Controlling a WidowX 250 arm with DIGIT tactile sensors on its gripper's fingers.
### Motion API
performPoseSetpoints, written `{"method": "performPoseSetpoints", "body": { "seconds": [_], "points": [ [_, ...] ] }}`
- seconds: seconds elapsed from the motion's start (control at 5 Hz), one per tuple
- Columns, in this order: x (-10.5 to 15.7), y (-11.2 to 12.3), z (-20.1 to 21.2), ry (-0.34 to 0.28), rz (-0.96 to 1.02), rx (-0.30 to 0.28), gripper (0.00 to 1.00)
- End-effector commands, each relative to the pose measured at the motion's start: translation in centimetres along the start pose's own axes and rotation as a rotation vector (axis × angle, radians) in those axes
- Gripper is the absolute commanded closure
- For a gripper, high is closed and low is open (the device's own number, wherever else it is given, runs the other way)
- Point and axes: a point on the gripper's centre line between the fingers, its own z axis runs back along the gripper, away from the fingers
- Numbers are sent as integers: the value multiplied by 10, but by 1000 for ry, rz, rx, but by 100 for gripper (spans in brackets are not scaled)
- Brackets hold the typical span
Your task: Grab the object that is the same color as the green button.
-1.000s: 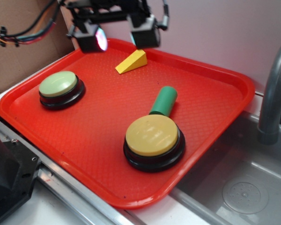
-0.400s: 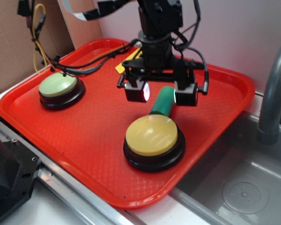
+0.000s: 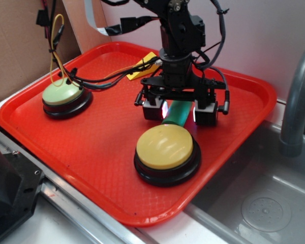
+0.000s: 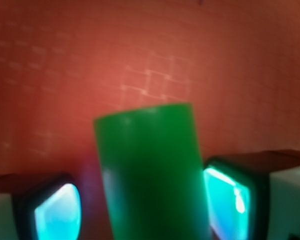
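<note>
The green cylinder (image 3: 178, 113) is straddled by the spread gripper (image 3: 180, 111); neither finger is seen touching it.

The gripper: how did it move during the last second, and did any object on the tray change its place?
The gripper came from above the tray's far edge down to the green cylinder; its fingers now stand on either side of it, open, not yet gripping. The cylinder, green button, yellow button and yellow wedge kept their places on the red tray.

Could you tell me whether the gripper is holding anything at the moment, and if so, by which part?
Nothing yet: the open gripper straddles the green cylinder, with gaps beside both fingers.
</note>
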Motion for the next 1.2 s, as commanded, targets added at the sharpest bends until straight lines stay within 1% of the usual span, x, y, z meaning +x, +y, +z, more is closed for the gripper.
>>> {"method": "performPoseSetpoints", "body": {
  "seconds": [0.0, 0.2, 0.4, 0.6, 0.8, 1.0],
  "points": [
    [12, 6, 15, -22, -59, -27, 100],
    [17, 14, 44, -41, -179, 8, 100],
    [28, 25, 85, -78, -318, 101, 100],
    [37, 44, 120, -109, -401, 170, 100],
    [42, 66, 152, -118, -449, 96, 100],
    [45, 88, 173, -110, -490, 33, 100]
  ]
}}
